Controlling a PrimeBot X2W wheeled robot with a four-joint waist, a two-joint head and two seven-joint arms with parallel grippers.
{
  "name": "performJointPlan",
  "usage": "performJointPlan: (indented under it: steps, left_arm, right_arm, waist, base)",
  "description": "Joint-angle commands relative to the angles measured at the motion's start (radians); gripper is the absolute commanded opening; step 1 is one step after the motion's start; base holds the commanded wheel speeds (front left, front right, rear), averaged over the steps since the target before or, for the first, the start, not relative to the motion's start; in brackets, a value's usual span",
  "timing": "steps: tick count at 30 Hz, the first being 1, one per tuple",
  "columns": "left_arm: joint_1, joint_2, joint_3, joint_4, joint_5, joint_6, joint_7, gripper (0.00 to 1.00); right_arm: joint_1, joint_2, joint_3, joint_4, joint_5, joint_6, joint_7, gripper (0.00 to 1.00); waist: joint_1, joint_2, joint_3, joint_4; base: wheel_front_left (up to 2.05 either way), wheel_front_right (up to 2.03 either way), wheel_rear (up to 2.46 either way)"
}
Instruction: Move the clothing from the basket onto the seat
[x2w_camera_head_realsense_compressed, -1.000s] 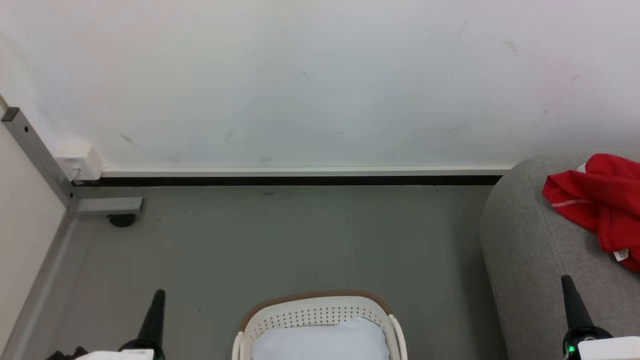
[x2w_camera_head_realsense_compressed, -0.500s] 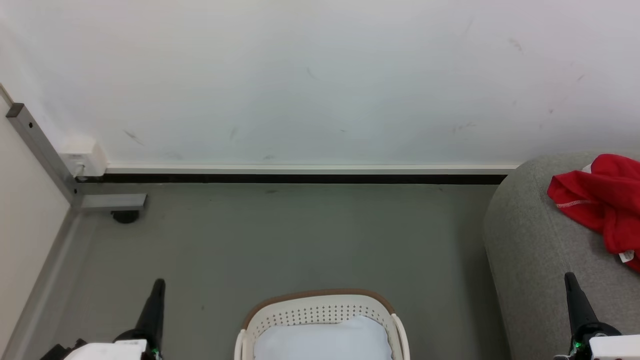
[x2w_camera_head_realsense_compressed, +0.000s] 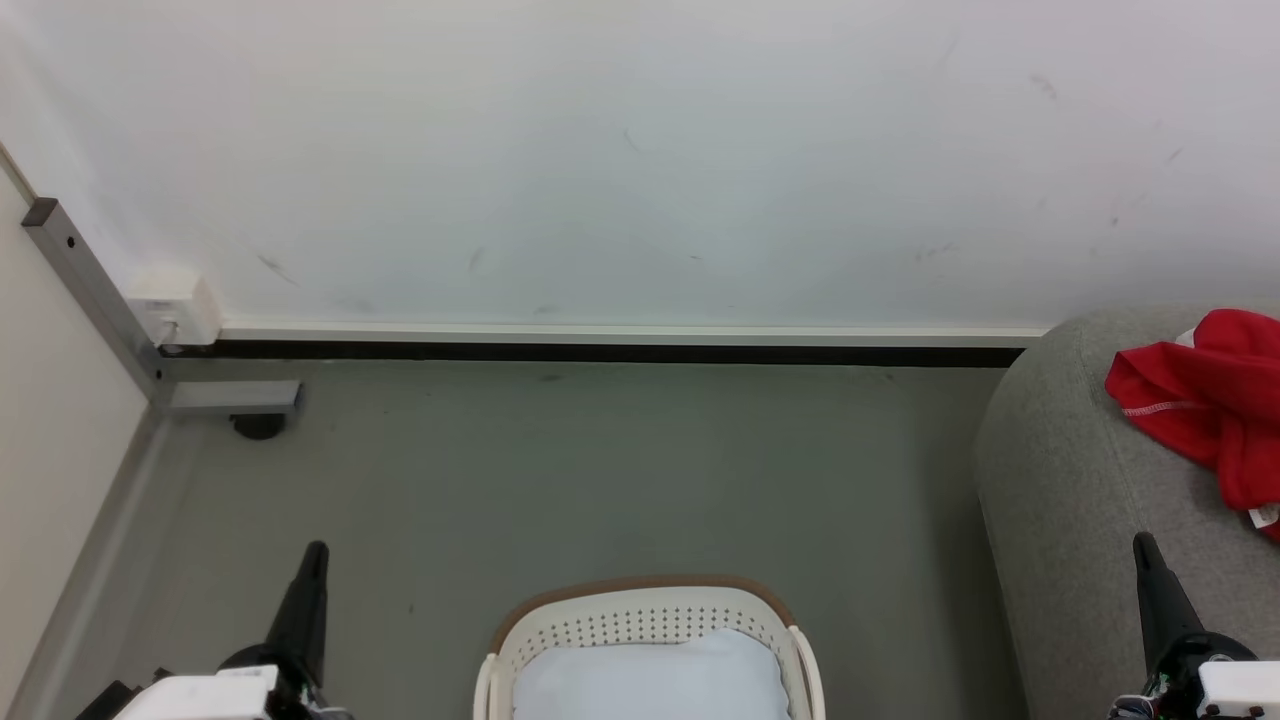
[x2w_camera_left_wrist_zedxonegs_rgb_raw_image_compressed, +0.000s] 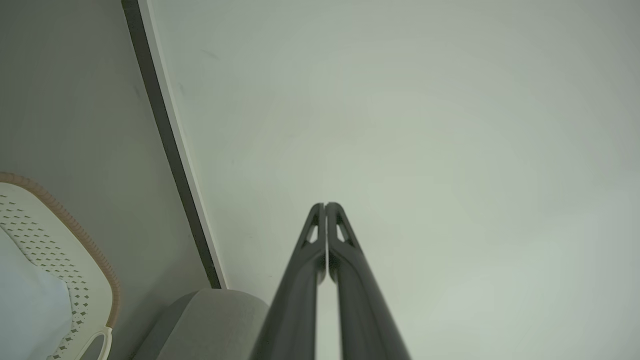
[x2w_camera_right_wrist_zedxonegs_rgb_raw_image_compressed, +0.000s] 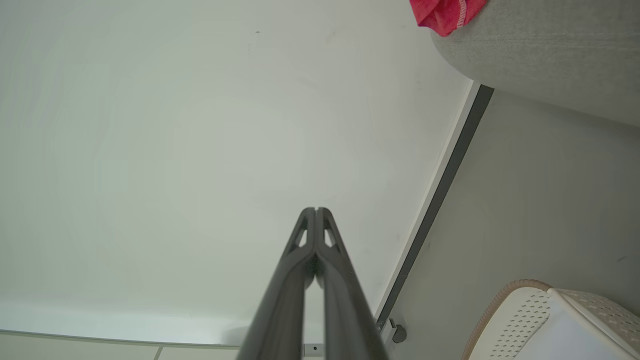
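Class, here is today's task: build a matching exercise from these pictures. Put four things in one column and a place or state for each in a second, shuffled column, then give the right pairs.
Things
1. clothing
2. basket
3. left claw
4. seat

Places or states
A. shut, holding nothing
B. on the floor, a pale pad inside
C. lying on the seat
D. light grey, at the robot's right

Pairs: 1-C, 2-B, 3-A, 4-D

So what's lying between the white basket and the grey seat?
Nothing: in the head view, just bare grey floor separates the basket from the seat, where the red clothing lies.
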Motion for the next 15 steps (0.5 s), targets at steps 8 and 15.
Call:
performJointPlan:
  steps: [8, 15]
  left_arm:
    - [-0.02, 0.008, 0.006, 0.003, -0.044, -0.009, 0.013, 0.0]
    - [-0.02, 0.008, 0.006, 0.003, -0.045, -0.009, 0.013, 0.0]
  right_arm:
    - [-0.014, -0.004, -0.011, -0.005, 0.045, -0.002, 0.013, 0.0]
    - [-0.014, -0.002, -0.013, -0.004, 0.041, -0.002, 0.015, 0.0]
  waist:
    - [-0.0001, -0.0001, 0.002, 0.004]
    - [-0.0001, -0.0001, 0.002, 0.004]
  base:
    - [0.0, 0.0, 0.0]
    - [0.0, 0.0, 0.0]
